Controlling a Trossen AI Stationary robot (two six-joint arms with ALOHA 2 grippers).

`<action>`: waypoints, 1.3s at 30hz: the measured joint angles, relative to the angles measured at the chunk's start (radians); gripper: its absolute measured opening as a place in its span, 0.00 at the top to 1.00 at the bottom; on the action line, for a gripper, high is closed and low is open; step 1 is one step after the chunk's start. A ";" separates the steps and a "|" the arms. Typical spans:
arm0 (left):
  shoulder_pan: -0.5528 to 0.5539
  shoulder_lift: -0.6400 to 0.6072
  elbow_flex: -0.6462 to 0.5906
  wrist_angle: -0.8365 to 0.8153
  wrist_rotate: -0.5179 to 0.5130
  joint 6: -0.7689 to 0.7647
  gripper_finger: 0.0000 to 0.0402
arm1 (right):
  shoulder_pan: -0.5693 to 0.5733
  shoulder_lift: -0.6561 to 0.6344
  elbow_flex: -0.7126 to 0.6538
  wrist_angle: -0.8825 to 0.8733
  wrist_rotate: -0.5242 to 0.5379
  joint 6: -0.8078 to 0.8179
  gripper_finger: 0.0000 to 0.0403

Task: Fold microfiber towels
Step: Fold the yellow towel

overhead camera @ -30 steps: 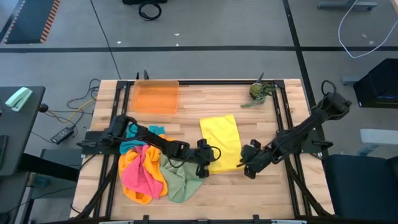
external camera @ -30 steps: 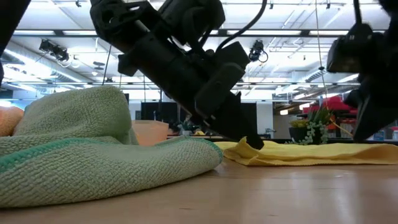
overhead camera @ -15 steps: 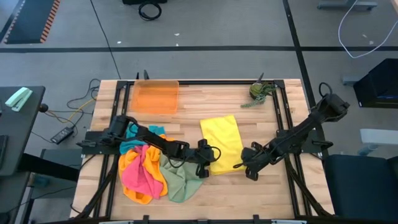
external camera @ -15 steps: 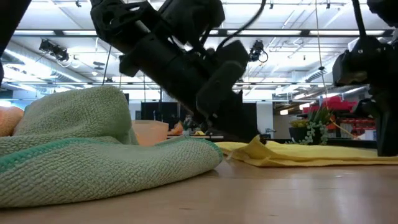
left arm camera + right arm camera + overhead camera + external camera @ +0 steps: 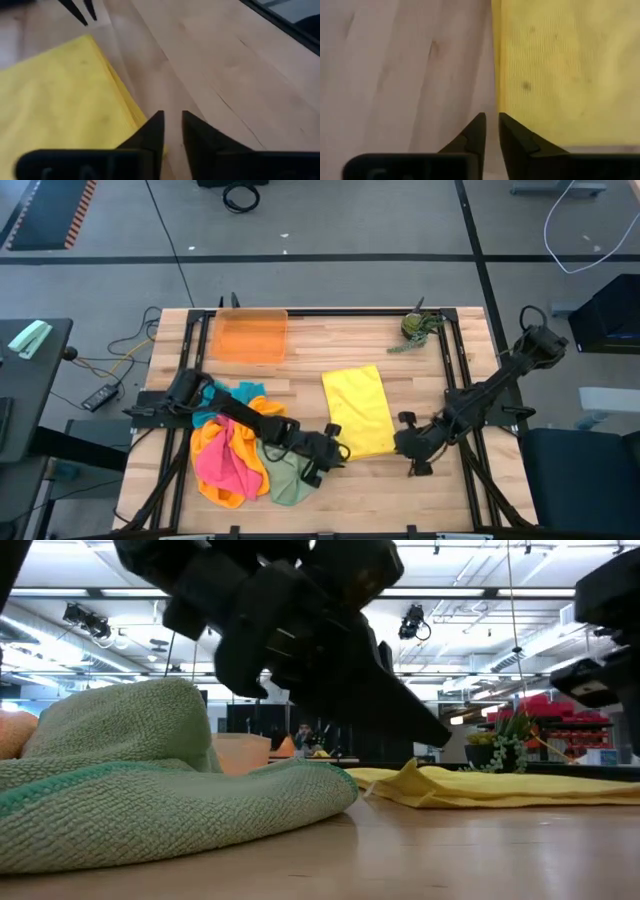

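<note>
Yellow towel [image 5: 358, 410] (near edge in plain view) lies folded.

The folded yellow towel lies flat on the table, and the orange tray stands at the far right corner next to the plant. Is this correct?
Not quite. In the high view the orange tray stands at the far left; the plant is alone at the far right. The folded yellow towel does lie flat on the table.
</note>
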 joint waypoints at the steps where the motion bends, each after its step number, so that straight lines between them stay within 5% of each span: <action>1: -0.007 -0.001 0.000 0.003 -0.031 -0.001 0.75 | 0.007 0.001 0.000 0.000 0.014 -0.027 0.82; 8: -0.042 -0.007 0.000 -0.095 -0.154 0.001 0.50 | 0.014 0.002 0.000 -0.001 0.085 -0.067 0.65; 13: -0.034 -0.007 0.000 -0.130 -0.165 0.003 0.47 | 0.014 0.002 0.000 0.000 0.085 -0.061 0.60; 34: -0.009 0.001 0.001 -0.096 -0.113 0.003 0.97 | 0.015 0.002 0.000 0.001 0.084 -0.016 0.61; 39: -0.011 0.000 0.011 -0.040 -0.149 0.021 0.99 | 0.015 0.002 0.000 0.002 0.084 -0.015 0.61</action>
